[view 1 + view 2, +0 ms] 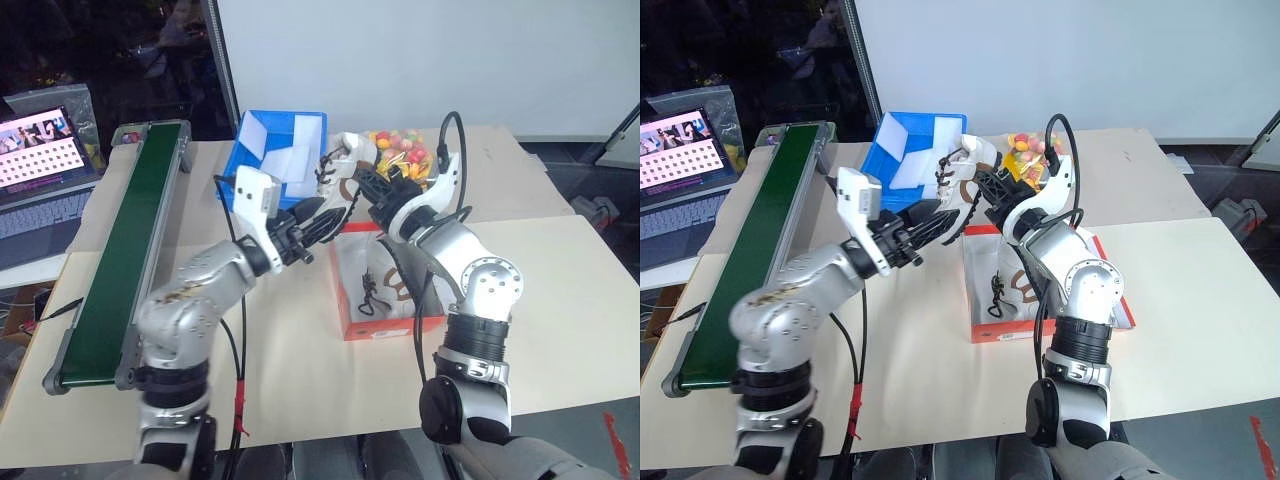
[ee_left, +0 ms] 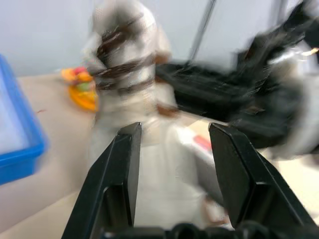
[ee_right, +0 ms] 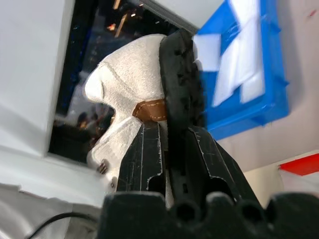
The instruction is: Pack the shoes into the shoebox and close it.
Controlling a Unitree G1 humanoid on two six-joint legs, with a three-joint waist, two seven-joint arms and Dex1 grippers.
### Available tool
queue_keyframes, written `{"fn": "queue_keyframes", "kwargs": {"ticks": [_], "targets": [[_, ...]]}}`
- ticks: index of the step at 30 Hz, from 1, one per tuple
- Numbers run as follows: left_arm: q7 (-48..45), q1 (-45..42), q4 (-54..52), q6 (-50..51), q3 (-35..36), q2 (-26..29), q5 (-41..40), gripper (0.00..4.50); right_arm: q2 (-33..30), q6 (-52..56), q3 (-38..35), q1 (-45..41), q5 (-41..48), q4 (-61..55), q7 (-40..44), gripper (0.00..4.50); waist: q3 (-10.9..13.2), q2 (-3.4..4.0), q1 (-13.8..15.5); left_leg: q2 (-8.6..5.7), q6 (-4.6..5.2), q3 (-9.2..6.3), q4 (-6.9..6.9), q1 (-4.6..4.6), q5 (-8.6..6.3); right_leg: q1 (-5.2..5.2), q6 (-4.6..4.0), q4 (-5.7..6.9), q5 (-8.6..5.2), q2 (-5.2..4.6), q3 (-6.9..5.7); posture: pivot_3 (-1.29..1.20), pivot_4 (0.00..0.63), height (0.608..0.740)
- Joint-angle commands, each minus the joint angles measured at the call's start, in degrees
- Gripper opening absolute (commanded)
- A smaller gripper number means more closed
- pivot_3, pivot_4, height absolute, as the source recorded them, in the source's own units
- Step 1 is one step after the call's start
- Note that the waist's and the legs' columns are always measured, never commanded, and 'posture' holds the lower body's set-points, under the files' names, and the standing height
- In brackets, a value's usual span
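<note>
We're holding 2nd light grey-white sneaker [image 1: 965, 175] in R gripper [image 3: 172, 144], jaws pinching its edge, above red-orange cardboard shoebox [image 1: 985, 325]. L gripper [image 2: 172, 164] jaws apart, empty. 1st sneaker [image 1: 1015, 285] already lying inside. Lid closing remaining.

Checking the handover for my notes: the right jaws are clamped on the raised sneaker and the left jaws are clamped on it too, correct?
Not quite. The right gripper is clamped on the raised sneaker, but the left gripper has its jaws open, apart from the shoe, as the left wrist view shows.
</note>
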Motion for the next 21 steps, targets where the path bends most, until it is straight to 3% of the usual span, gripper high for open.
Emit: {"fn": "queue_keyframes", "kwargs": {"ticks": [1,6,14,21], "targets": [[-10.91,6.98,-0.44,-6.91,0.72,10.48,2.89,2.29,-5.88,5.41,1.25,-0.88,0.96,-0.97,1.13,0.24,0.03,0.12,-0.35,0.01,0.01,0.00,0.00,0.02,-0.01,0.00,-0.01,0.00,0.00,0.01,0.01,0.00,0.150,0.740],[-21.80,12.03,6.22,-26.25,-4.82,20.00,13.64,2.29,-17.24,19.71,6.98,-2.24,0.55,1.99,6.29,0.24,0.07,0.18,0.36,0.06,0.05,0.07,-0.01,-0.03,-0.03,0.03,-0.06,-0.11,-0.03,0.03,-0.02,0.00,0.150,0.740],[-26.66,9.68,11.74,-36.19,-10.54,17.97,16.90,2.29,-26.46,36.70,12.14,-7.06,-1.35,5.37,13.09,0.24,0.10,0.20,1.04,0.13,0.29,0.14,0.00,-0.14,-0.17,0.02,-0.09,-0.22,-0.03,0.04,-0.07,0.00,0.150,0.740],[-26.52,9.02,11.04,-36.31,-11.90,17.06,17.16,2.29,-28.23,39.69,15.58,-10.27,-9.01,8.68,18.42,0.24,0.10,0.20,0.90,0.15,0.37,0.15,0.02,-0.16,-0.21,0.00,-0.09,-0.20,-0.03,0.06,-0.07,0.00,0.150,0.740]]}}
